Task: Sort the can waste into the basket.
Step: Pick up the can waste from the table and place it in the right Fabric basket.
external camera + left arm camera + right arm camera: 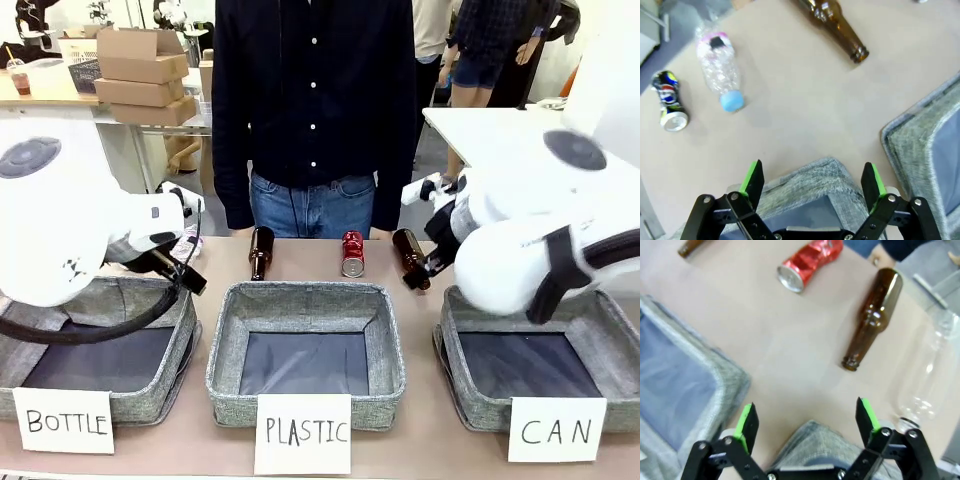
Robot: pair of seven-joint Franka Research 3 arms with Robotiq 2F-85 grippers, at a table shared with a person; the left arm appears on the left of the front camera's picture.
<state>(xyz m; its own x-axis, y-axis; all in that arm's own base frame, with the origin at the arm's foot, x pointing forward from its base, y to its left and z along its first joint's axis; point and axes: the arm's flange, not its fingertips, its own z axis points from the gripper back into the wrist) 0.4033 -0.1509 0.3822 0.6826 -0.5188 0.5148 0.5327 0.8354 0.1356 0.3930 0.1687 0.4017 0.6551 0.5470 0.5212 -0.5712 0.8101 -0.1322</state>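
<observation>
The red can (352, 254) lies on the far side of the table in front of the person, beyond the middle basket, and it is dented (810, 262) in the right wrist view. The crushed dark can (669, 100) with coloured print lies on the table at the left of the left wrist view. The grey basket (475, 395) with the "CAN" card (556, 430) stands at front right. My right gripper (806, 410) hangs open above a corner of that basket (810, 440). My left gripper (813, 170) is open over the corner of another grey basket (810, 175). Neither gripper holds anything.
Baskets marked "BOTTLE" (150, 400) and "PLASTIC" (225, 385) stand left and middle. Two brown bottles (261, 252) (410, 258) flank the red can. A crushed clear bottle (720, 70) with a blue cap lies by the dark can. Another clear bottle (927, 375) lies beside the brown one (875, 317).
</observation>
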